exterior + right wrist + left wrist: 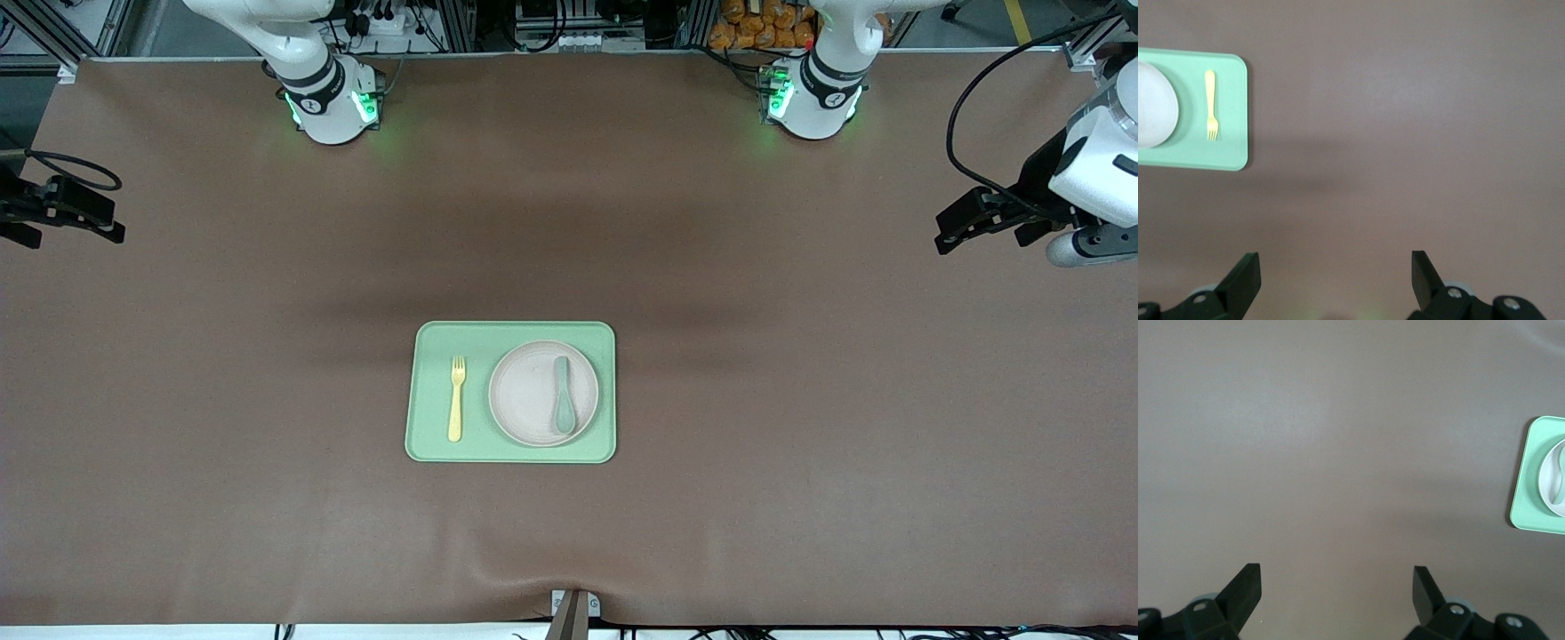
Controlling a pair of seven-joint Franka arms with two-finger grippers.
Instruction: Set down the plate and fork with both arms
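Observation:
The cream plate (524,391) lies on a light-green tray (511,333) in the middle of the table, on the half toward the left arm's end. The pale-yellow fork (456,398) lies on the tray beside the plate, toward the right arm's end. My left gripper (944,229) hangs open over bare table at its own end, well clear of the tray, nothing between its fingers (1337,577). My right gripper (108,218) is open and empty (1336,261) over the other end of the table. The right wrist view shows the fork (1210,107) and part of the plate (1155,103).
A grey-green spoon (563,407) rests on the plate. Brown table covering spreads wide around the tray on every side. The two arm bases (331,102) (813,98) stand at the table's edge farthest from the front camera. A small bracket (573,606) sits at the nearest edge.

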